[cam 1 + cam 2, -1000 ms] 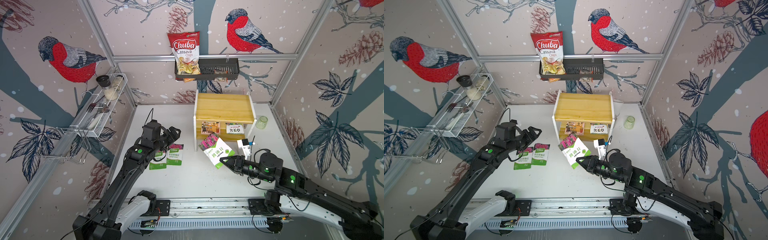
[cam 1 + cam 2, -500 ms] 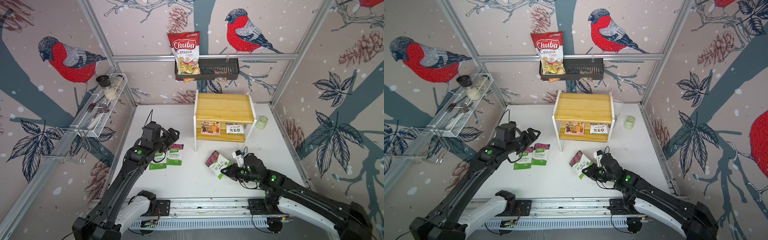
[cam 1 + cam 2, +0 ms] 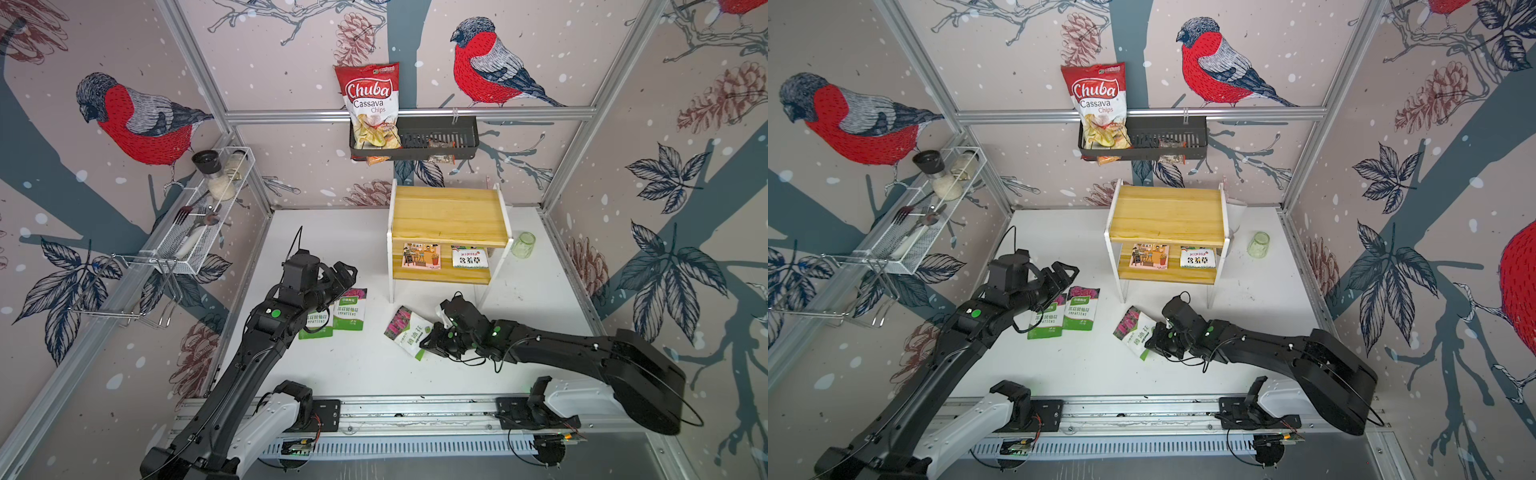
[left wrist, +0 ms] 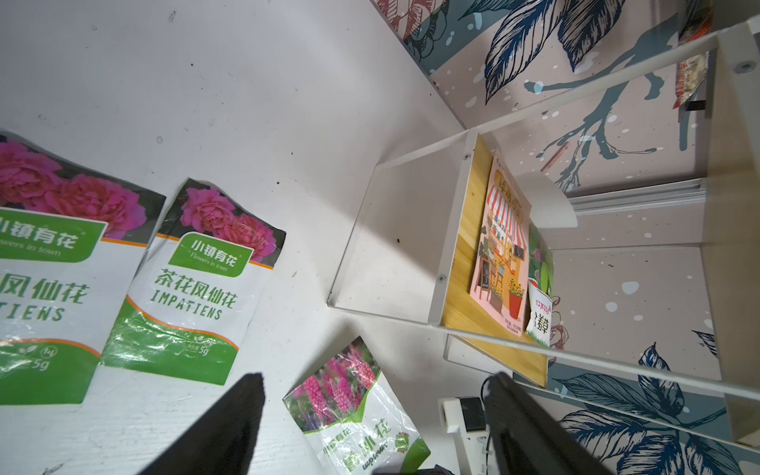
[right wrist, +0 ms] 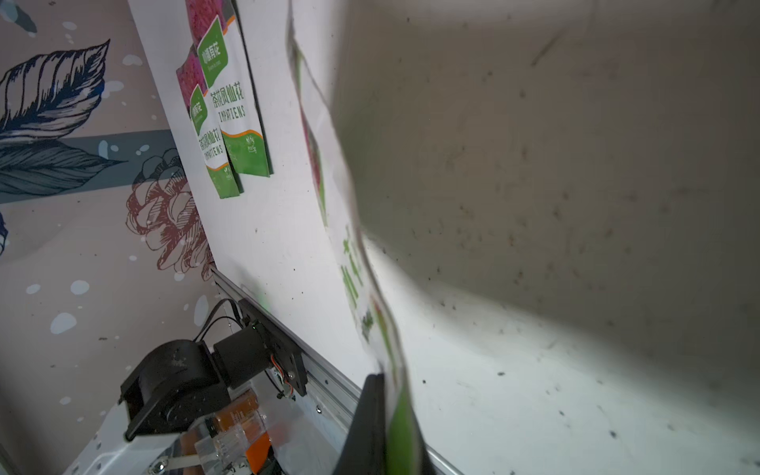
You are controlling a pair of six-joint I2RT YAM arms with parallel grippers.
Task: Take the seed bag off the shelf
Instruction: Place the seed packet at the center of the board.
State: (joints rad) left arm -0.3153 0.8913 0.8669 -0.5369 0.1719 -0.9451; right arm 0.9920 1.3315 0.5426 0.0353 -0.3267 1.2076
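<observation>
So in the last second the right hand [image 3: 429,343] has come down from the front of the shelf [image 3: 446,214], taking the seed bag [image 3: 409,332] with it. The bag is now off the shelf and low on the worktop [image 3: 332,374], at about 6 o'clock from the shelf's left leg. That hand is still clamped tight on the bag's near corner, and in the right wrist view the bag [image 5: 357,267] runs edge-on into the fingers. The bag has pink flower spikes and green Chinese lettering I can't quite read. At 9 o'clock from it lie two matching Impatiens packets [image 3: 350,309], printed "IMPATIENS", "Flowers in town" and "5g". The left hand [image 3: 345,274] hangs over them, fingers spread wide and holding nothing. The shelf's lower board has a pink shop-front packet [image 3: 421,255] and, at its 3 o'clock, a white packet [image 3: 470,257] reading 含羞草. The top board is bare. At 12 o'clock above the shelf, a black basket [image 3: 436,137] on the wall holds a red "Chuba Cassava Chips" bag [image 3: 371,104] and some small packets I can't read. A glass jar [image 3: 523,245] sits at 3 o'clock from the shelf, and the wire rack [image 3: 199,224] on the left wall has a grinder and cutlery in it.
</observation>
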